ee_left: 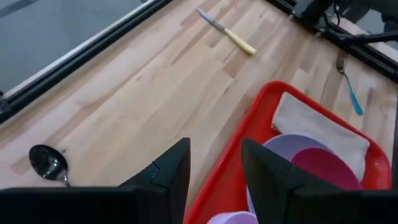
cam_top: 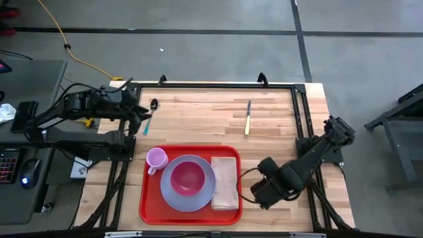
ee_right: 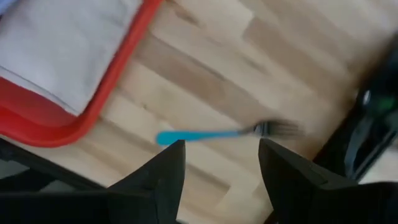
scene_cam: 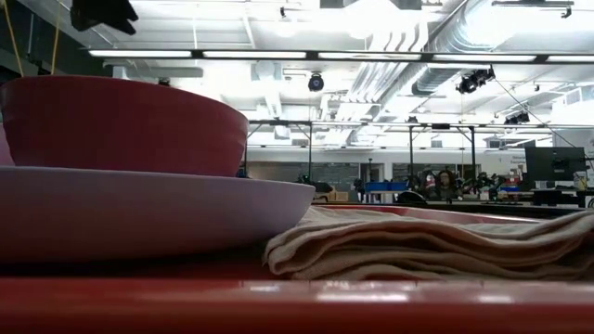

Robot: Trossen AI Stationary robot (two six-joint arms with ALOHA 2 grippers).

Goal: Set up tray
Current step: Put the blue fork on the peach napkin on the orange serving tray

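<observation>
From my station: the large flat red plastic tray (cam_top: 149, 205) with rounded corners sits at the table's near edge, roughly centred; on it I see a pale purple round plate (cam_top: 173, 196) carrying a dark red bowl (cam_top: 188, 176), a small pink plastic cup (cam_top: 156, 158) at the tray's far left corner, and a folded beige cloth napkin (cam_top: 225, 182) along its right side, just beside the plate; in the low view the bowl (scene_cam: 121, 125) and plate (scene_cam: 139, 209) fill the left, the napkin (scene_cam: 436, 243) the right.

Right gripper (cam_top: 256, 194) is well above the table, just beside the tray's right rim; fingers spread, nothing between them; in its wrist view a fork with a blue handle (ee_right: 217, 133) lies on the bare wood just beyond the fingertips, near the tray corner (ee_right: 59, 134).

Left gripper (cam_top: 143, 112) is at the far left of the light wooden slatted table (cam_top: 198, 116); fingers spread, holding nothing; a dark metal spoon (cam_top: 153, 104) lies near it.

Farther out, a yellow-handled knife (cam_top: 248, 119) lies alone, well apart from the tray.
</observation>
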